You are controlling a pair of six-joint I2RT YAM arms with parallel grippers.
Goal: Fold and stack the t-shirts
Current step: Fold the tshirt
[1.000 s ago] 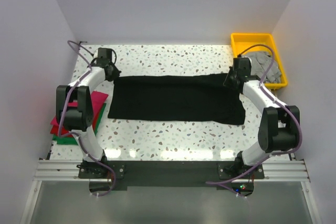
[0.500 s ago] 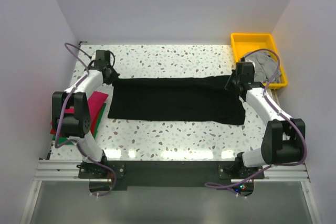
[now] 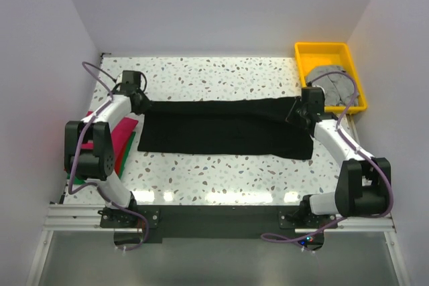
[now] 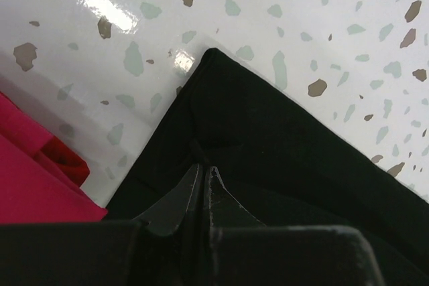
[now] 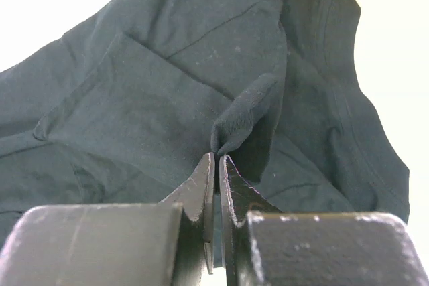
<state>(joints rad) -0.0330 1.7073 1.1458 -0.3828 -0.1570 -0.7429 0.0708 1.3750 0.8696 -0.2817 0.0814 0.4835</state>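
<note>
Black t-shirt [image 3: 224, 128] lies stretched flat across the middle of the table [image 3: 221, 75], its long side running left to right. The left gripper [image 4: 201, 169] is pinched tight on the shirt's far-left corner, with a small pucker of cloth caught between the jaws. Over at the far-right end the right gripper [image 5: 216, 159] is clamped on a fold of the same shirt, the cloth drawn up into a little peak. At the table's left edge sits the folded magenta t-shirt [image 3: 123, 135], with the red t-shirt [image 4: 67, 169] peeking out beneath it. The grey t-shirt [image 3: 335, 85] lies crumpled in the yellow tray [image 3: 322, 50] at the far-right corner
</note>
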